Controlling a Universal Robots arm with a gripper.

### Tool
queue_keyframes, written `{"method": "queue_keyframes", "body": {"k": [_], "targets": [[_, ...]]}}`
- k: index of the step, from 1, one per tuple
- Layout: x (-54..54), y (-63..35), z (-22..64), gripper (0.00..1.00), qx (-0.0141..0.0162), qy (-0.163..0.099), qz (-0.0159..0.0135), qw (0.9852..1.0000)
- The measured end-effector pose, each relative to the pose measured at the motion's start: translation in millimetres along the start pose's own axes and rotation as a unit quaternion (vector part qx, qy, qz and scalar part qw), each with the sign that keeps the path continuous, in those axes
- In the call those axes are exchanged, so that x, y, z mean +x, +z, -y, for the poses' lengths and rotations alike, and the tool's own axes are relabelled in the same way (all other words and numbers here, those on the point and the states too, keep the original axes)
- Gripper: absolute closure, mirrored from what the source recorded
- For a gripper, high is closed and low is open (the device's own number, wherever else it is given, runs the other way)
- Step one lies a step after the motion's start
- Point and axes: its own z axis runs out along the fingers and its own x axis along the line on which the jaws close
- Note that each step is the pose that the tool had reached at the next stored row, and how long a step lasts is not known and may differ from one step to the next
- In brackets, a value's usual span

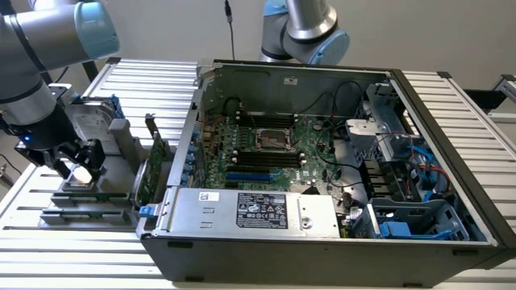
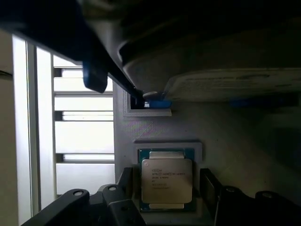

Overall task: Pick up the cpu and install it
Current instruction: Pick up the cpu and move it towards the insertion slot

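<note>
Beside the computer case (image 1: 322,254), the chip (image 2: 166,180) sits in its grey tray (image 1: 81,198), the gripper (image 1: 80,171) wide open astride it, gripping nothing.

Surface finishes
Satin silver metal on cpu (image 2: 167,181) lid (dark printed lettering); matt grey plastic on holder (image 2: 155,129); dull bare sheet metal on computer case (image 1: 322,75); pale ribbed metal on table (image 1: 153,75).

Wall (image 1: 435,30): plain, pale grey-white, across the top of the frame, evenly and softly lit. Work table (image 1: 81,260): ribbed silver aluminium slats, spanning left edge to right edge. Cable (image 1: 231,27): thin, dark, hanging against the wall, upper centre.
</note>
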Motion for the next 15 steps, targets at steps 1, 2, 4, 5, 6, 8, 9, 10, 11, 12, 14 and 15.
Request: {"method": "queue_keyframes", "body": {"k": [1, 2, 4, 5, 6, 8, 9, 10, 11, 12, 14, 15], "targets": [[0.0, 0.1, 0.0, 0.33, 0.0001, 0.000, 0.0000, 1.0000], [0.0, 0.2, 0.0, 0.33, 0.0001, 0.000, 0.0000, 1.0000], [0.0, 0.3, 0.0, 0.33, 0.0003, -0.001, -0.0002, 1.0000], [0.0, 0.3, 0.0, 0.33, 0.0004, -0.001, -0.0004, 1.0000], [0.0, 0.3, 0.0, 0.33, 0.0006, -0.001, -0.0006, 1.0000], [0.0, 0.3, 0.0, 0.33, 0.0007, -0.002, -0.0010, 1.0000], [0.0, 0.3, 0.0, 0.33, 0.0007, -0.002, -0.0012, 1.0000], [0.1, 0.1, 0.0, 0.33, 0.0007, -0.002, -0.0014, 1.0000], [0.0, -0.1, -0.1, 0.33, 0.0007, -0.002, -0.0016, 1.0000], [0.0, -0.4, -0.1, 0.33, 0.0007, -0.002, -0.0018, 1.0000], [0.0, -0.9, -0.1, 0.33, 0.0006, -0.002, -0.0022, 1.0000], [0.0, -1.2, -0.1, 0.33, 0.0006, -0.002, -0.0027, 1.0000]]}}
